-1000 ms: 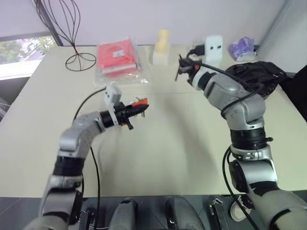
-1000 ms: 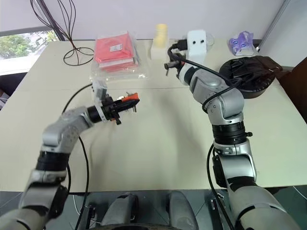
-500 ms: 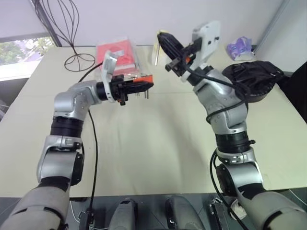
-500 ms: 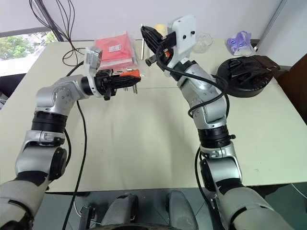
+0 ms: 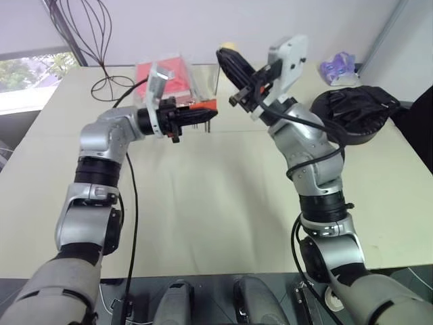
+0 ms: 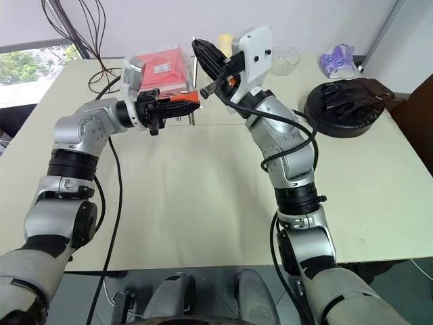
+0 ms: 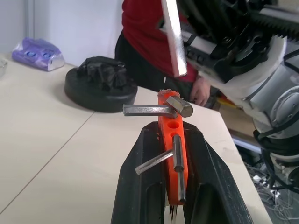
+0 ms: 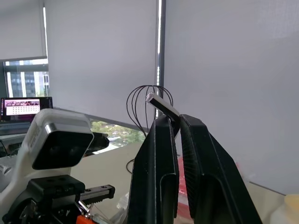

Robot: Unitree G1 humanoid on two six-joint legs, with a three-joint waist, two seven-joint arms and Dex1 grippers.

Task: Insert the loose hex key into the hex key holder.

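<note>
Left tool (image 5: 203,116) clamped on hex key holder (image 7: 171,140), upper centre of frame, raised above bench (image 5: 223,196). Right tool (image 6: 197,49) shut on loose hex key (image 6: 193,71), hanging just above holder; not inserted.

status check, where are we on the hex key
Left end effector shut on orange holder, held above table. Right end effector shut on loose hex key, raised beside it. Key not inserted yet. Only the key between them.

Both arms raised, tips converging, jaws clamped.
</note>
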